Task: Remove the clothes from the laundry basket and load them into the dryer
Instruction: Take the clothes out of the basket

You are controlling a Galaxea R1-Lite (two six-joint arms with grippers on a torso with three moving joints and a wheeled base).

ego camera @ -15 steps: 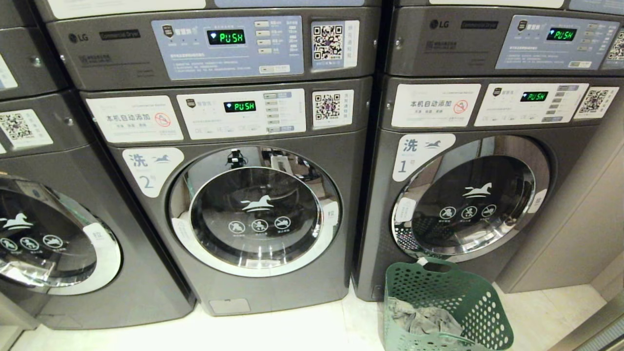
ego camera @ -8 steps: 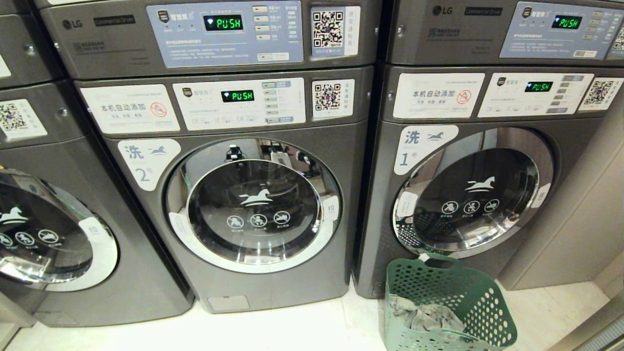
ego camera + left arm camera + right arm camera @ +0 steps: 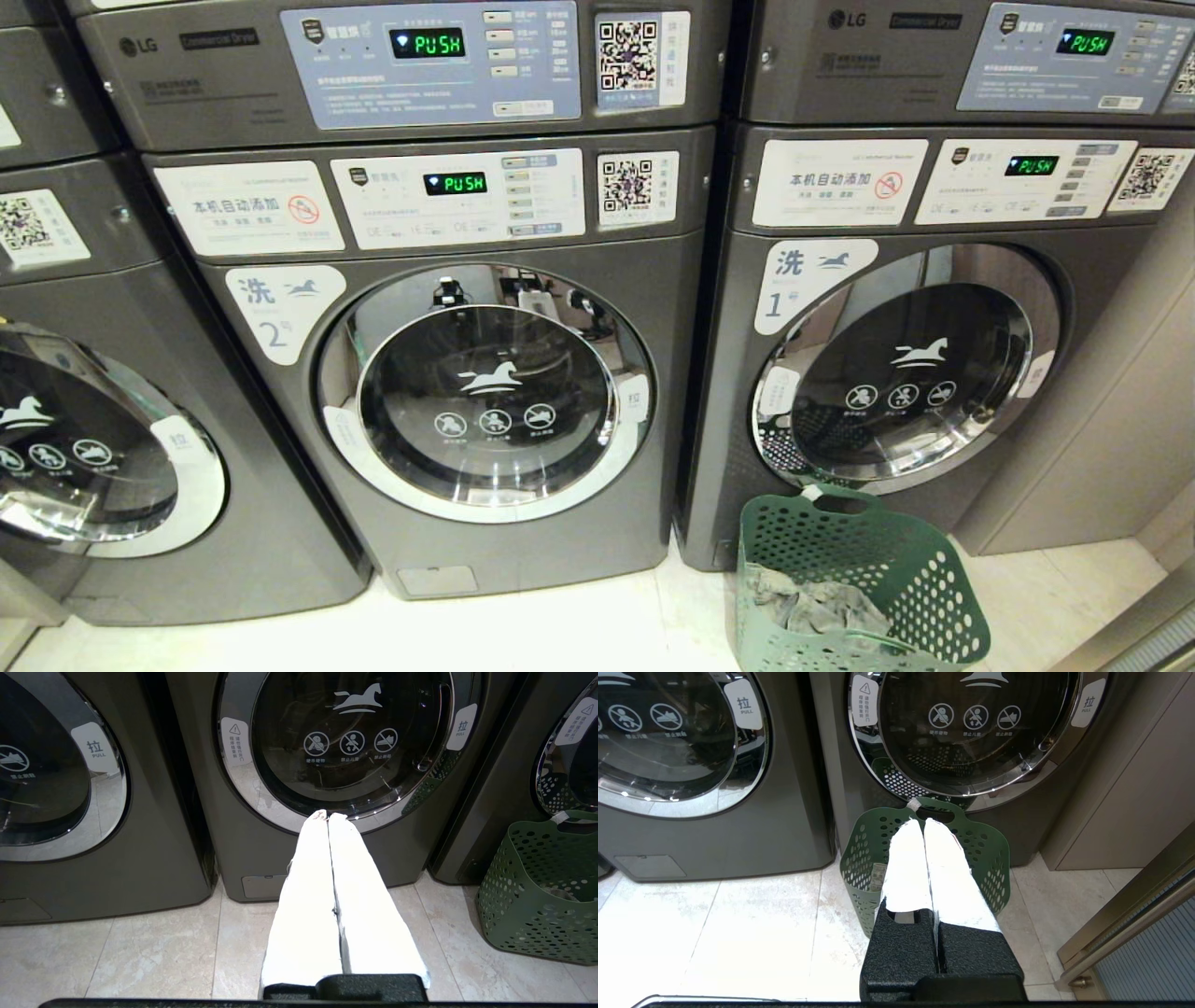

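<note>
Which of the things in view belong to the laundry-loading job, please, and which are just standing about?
Part of the job:
- green basket on the floor
- denim clothes inside it
- machine stack marked 2, door closed

Just standing about:
- machine stack marked 1 behind the basket
- third machine at far left

Right gripper [image 3: 923, 822] is hanging with its white fingers [image 3: 906, 868] pressed together, just short of the green laundry basket [image 3: 864, 858], washer door [image 3: 971, 732] sitting just beyond it.
</note>
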